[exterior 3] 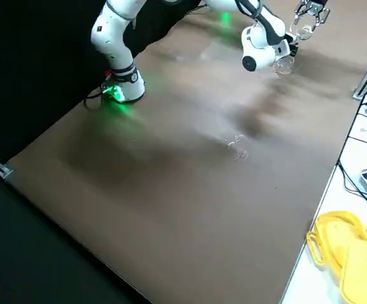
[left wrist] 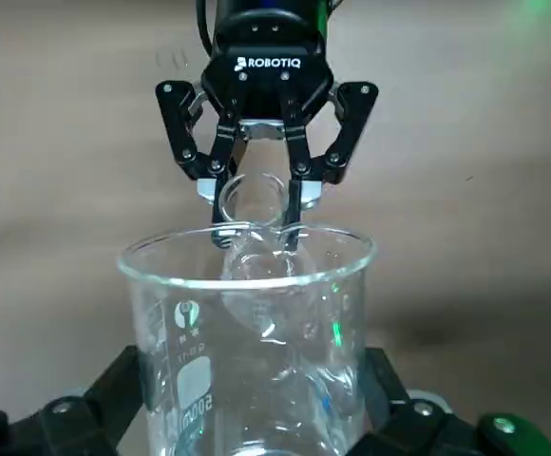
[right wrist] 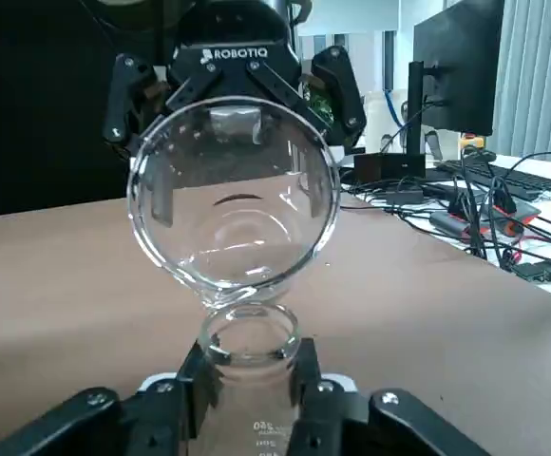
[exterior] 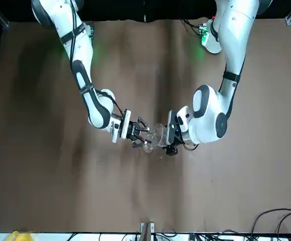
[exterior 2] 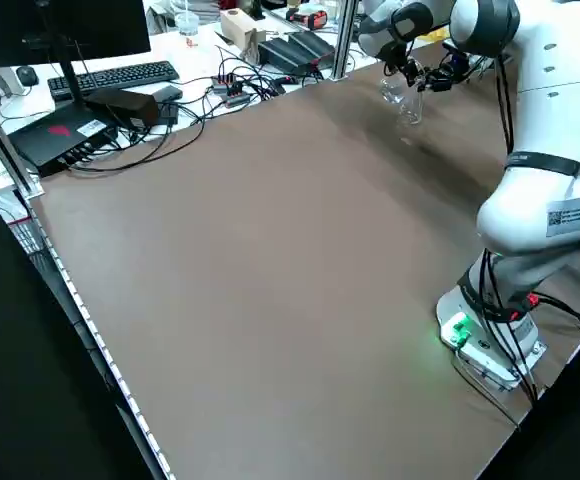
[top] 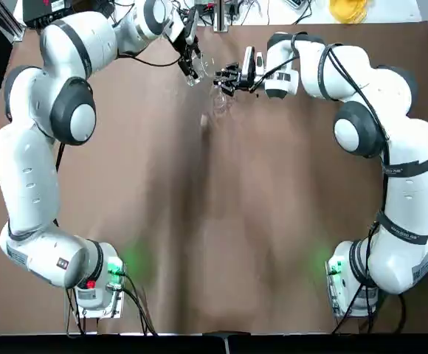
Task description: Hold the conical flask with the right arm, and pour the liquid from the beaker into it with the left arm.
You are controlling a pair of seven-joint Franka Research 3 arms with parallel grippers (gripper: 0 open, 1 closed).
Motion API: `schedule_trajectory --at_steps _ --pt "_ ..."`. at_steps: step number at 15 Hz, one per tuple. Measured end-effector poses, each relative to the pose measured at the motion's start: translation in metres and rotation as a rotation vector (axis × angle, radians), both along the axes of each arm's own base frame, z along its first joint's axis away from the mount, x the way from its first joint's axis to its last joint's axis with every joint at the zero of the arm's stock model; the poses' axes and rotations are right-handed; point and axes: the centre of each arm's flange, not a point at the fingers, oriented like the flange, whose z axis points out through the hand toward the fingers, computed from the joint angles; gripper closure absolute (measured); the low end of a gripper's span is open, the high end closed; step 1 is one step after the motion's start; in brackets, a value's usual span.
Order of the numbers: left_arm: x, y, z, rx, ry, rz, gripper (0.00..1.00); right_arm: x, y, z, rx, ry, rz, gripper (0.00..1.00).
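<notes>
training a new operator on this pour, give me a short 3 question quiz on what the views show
1. True or false: the beaker is tipped with its mouth toward the conical flask.
2. Which end effector grips the flask's neck? A) left B) right
3. Fill in: the beaker's lip sits just ___ the flask's mouth.

Key:
1. True; the left end effector holds it tilted.
2. B; the right end effector is clamped on the neck.
3. above

Two arms (one hand each), one beaker (left wrist: pixel 247 332) and one conical flask (right wrist: pixel 252 356).
</notes>
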Motion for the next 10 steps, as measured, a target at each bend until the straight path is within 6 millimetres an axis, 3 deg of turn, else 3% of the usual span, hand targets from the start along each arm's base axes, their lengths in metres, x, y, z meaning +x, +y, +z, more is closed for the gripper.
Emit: schedule_trajectory --at_steps 10 --pt "-0.0049 -0.0075 0.0034 0.046 0.002 0.007 0.04 -0.0027 0.0030 -0.0010 -0.013 0.001 -0.001 0.61"
